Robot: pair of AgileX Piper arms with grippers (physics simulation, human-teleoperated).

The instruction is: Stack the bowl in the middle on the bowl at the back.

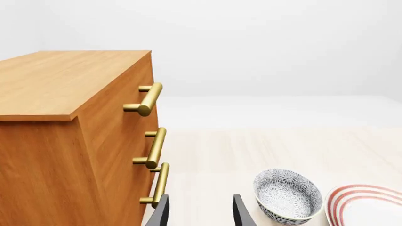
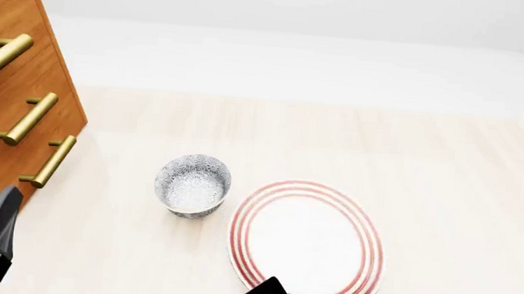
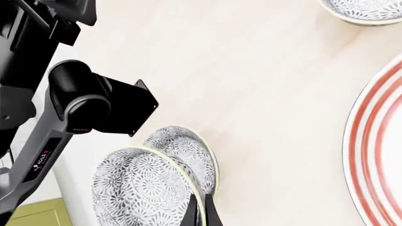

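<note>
Carry step: right gripper (image 3: 201, 214) pinches middle bowl (image 3: 141, 188) rim, left gripper (image 1: 201, 214) spread idle; next, centre it over back bowl (image 2: 192, 184).

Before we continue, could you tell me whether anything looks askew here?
Nothing broken or spilled. The right claw pinches one speckled bowl by its rim, so it hangs off-centre, overlapping a second bowl.
</note>
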